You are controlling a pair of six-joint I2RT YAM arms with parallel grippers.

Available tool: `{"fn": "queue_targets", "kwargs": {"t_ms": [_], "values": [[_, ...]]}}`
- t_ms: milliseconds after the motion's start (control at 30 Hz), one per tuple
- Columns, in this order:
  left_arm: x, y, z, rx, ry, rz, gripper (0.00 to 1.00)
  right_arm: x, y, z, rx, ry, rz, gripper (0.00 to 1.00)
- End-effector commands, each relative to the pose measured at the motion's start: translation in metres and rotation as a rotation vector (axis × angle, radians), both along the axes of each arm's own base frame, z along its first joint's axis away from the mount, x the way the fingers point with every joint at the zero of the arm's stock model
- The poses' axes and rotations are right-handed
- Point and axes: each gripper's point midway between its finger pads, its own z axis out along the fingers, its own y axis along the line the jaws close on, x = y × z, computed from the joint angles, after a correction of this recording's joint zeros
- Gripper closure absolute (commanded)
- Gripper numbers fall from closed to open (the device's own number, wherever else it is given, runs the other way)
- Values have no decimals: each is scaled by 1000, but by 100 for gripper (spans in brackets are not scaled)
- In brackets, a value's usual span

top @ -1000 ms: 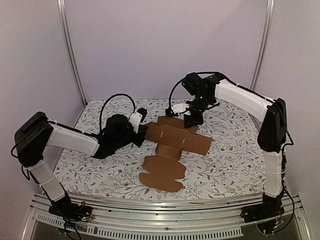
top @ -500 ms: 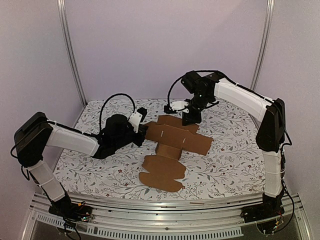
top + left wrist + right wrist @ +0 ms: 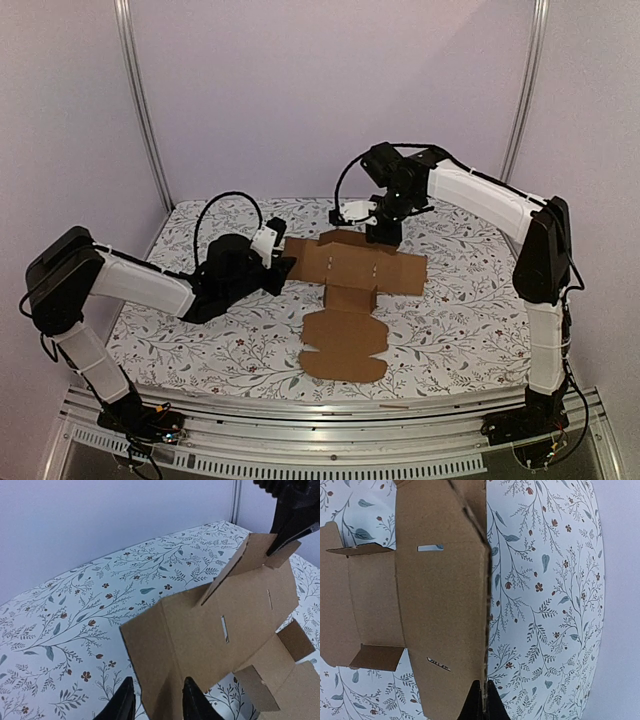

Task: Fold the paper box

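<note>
The paper box (image 3: 352, 268) is a brown die-cut cardboard sheet, spread mostly flat in the middle of the floral table, with one flap reaching toward the near edge. My right gripper (image 3: 378, 232) is at its far edge, shut on the thin cardboard rim (image 3: 483, 680), and the panel (image 3: 440, 605) stretches away to the left of the fingers. My left gripper (image 3: 283, 263) is at the box's left edge with its jaws open. One corner of the panel (image 3: 220, 630) sits loosely between its two black fingertips (image 3: 121, 704).
A floral cloth (image 3: 450, 320) covers the table. Metal posts (image 3: 140, 110) stand at the back corners in front of plain walls. A metal rail (image 3: 330, 420) runs along the near edge between the arm bases.
My left gripper has opened and let go of the box's left edge, and the sheet has settled flatter and shifted right. My right gripper has closed on the far edge.
</note>
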Motion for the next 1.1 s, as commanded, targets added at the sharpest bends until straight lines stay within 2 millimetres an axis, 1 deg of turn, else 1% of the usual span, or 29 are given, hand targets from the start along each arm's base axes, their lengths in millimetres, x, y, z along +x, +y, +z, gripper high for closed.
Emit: {"fn": "queue_targets", "kwargs": {"t_ms": [0,33,67,100,167,233,267,300,333,367,433,500,567,667,767,867,900,1000,1067], "values": [[-7,22,3,-132,23,68,64,34,-2,9,-54,-237,-35,100],[-9,28,2,-152,30,82,62,34,-1,3,-81,-266,-24,100],[-11,32,-1,-172,42,94,61,35,0,3,-90,-307,-21,100],[-13,37,-5,-189,52,105,60,34,2,-3,-107,-340,-5,100],[-12,47,-15,-210,81,137,59,36,10,-7,-117,-439,24,100],[-7,55,-29,-224,129,170,59,35,14,-5,-120,-529,44,100],[-3,59,-34,-234,152,182,58,33,16,-9,-129,-566,65,100],[0,60,-39,-247,176,192,58,32,16,-6,-123,-597,71,100],[4,62,-44,-262,206,203,58,30,16,-9,-124,-615,80,100],[8,62,-49,-267,235,206,58,29,17,-6,-111,-637,79,100],[16,60,-56,-281,272,197,57,29,19,1,-87,-670,68,100],[21,50,-61,-290,301,162,57,28,19,7,-70,-691,55,100],[23,41,-70,-295,329,124,57,28,21,11,-53,-726,40,100],[25,25,-71,-330,335,54,56,30,23,13,-32,-783,26,100],[27,16,-69,-363,317,13,54,30,27,12,-6,-843,30,100],[32,12,-69,-369,314,0,54,25,33,10,21,-910,45,100],[33,11,-68,-368,309,-4,54,21,34,6,20,-927,60,100],[33,9,-68,-366,299,-16,54,11,42,4,28,-975,103,100],[33,7,-67,-366,297,-28,54,4,46,-2,25,-977,126,100]]}}
